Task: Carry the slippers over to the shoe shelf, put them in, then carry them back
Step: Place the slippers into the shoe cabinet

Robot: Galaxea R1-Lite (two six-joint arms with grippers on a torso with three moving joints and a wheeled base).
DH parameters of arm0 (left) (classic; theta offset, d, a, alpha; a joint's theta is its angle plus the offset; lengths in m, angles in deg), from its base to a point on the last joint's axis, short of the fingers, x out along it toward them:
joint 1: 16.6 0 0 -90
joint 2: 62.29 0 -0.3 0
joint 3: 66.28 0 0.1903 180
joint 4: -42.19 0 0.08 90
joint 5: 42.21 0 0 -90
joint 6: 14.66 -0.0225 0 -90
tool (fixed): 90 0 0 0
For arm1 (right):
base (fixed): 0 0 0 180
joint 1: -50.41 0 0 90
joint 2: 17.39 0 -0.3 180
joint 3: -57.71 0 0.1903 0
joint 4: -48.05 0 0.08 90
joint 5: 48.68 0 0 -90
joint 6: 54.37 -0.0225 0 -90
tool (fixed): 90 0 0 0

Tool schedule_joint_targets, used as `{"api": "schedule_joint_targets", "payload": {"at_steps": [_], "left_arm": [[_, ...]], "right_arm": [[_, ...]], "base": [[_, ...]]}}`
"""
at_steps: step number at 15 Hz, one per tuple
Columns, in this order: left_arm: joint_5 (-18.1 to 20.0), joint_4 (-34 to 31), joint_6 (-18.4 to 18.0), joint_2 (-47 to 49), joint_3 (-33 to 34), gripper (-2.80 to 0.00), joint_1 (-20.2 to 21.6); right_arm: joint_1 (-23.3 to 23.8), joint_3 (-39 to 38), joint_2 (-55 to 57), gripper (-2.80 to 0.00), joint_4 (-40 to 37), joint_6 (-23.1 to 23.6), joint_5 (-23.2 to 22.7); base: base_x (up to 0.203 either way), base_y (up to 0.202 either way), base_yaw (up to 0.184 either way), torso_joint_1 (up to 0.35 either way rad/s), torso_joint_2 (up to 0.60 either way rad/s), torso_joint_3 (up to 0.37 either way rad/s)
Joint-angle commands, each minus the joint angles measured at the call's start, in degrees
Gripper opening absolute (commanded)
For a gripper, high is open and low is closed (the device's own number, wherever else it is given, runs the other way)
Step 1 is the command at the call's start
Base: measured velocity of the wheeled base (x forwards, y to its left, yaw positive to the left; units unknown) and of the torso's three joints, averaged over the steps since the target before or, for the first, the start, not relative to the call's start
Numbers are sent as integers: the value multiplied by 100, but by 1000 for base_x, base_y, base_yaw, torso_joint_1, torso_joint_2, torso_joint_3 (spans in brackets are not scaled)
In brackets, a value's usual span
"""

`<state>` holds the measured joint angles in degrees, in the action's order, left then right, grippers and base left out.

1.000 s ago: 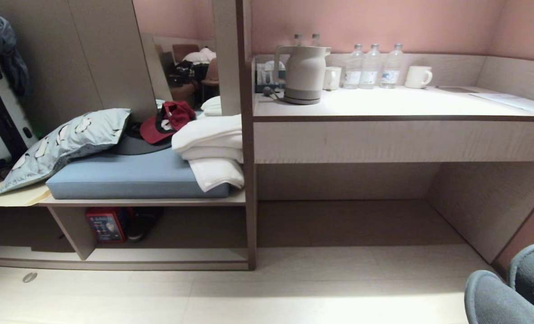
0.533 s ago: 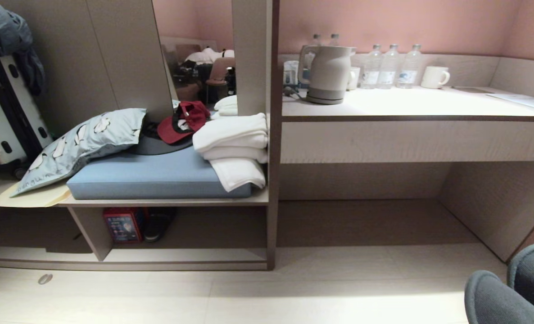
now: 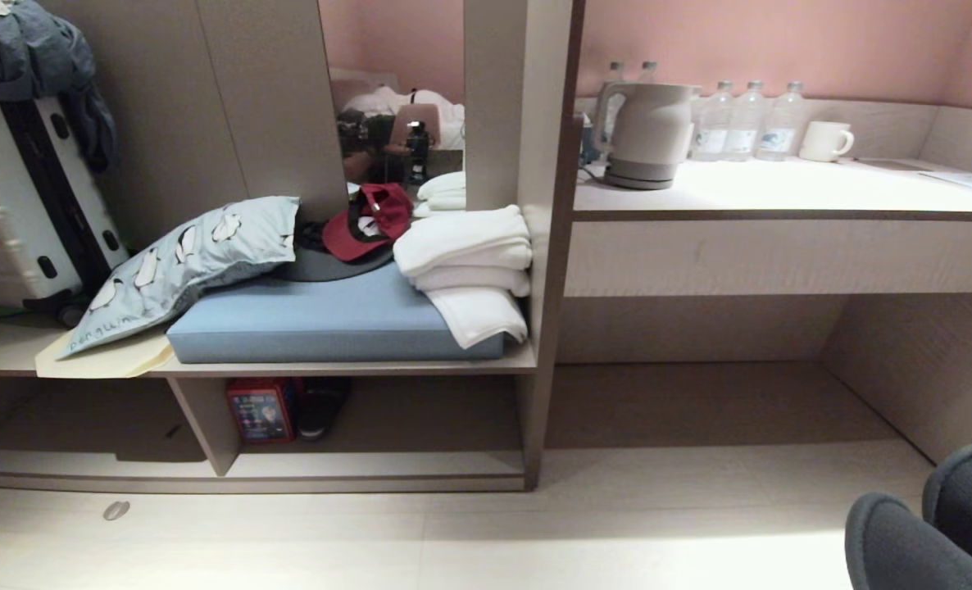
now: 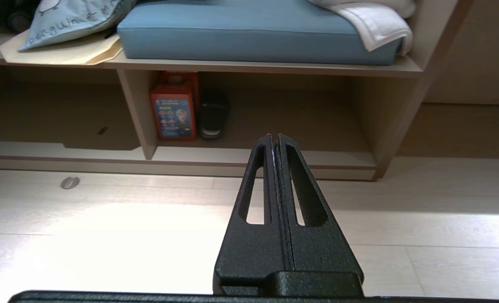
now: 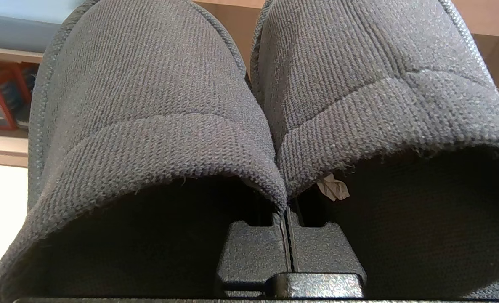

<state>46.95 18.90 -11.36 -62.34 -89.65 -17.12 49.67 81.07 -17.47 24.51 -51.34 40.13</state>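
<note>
Two dark knitted slippers (image 5: pixel 249 105) fill the right wrist view, side by side with toes pointing away. My right gripper (image 5: pixel 286 219) is shut on their inner edges where the two openings meet. Their toes show at the lower right corner of the head view as the slippers (image 3: pixel 937 524), held above the floor. The shoe shelf (image 3: pixel 388 463) is the low cubby under the bench, left of centre, with a pale bottom board. My left gripper (image 4: pixel 274 136) is shut and empty, pointing at the shoe shelf (image 4: pixel 266 155) from over the floor.
A red box (image 3: pixel 261 410) and a dark shoe (image 3: pixel 322 406) stand at the shelf's back left. On the bench above lie a blue cushion (image 3: pixel 330 319), pillow (image 3: pixel 183 262) and towels (image 3: pixel 470 270). A desk (image 3: pixel 781 192) with kettle and bottles is at right. A suitcase (image 3: pixel 19 197) stands at far left.
The whole head view has shifted to the right, so the camera has moved leftward along the furniture. The slippers keep their place in the picture, and both grippers stay shut.
</note>
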Motion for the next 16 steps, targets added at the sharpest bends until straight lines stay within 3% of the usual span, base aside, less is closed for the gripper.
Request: {"api": "schedule_joint_targets", "payload": {"at_steps": [1, 16], "left_arm": [[-4, 1, 4, 5, 0, -280, 0], [-4, 1, 4, 5, 0, -280, 0]], "right_arm": [[-5, -9, -1, -280, -1, 4, -5], [-5, -9, -1, -280, -1, 4, -5]], "base": [[0, 197, 1, -2, -2, 2], [0, 195, -2, 2, 2, 4]]}}
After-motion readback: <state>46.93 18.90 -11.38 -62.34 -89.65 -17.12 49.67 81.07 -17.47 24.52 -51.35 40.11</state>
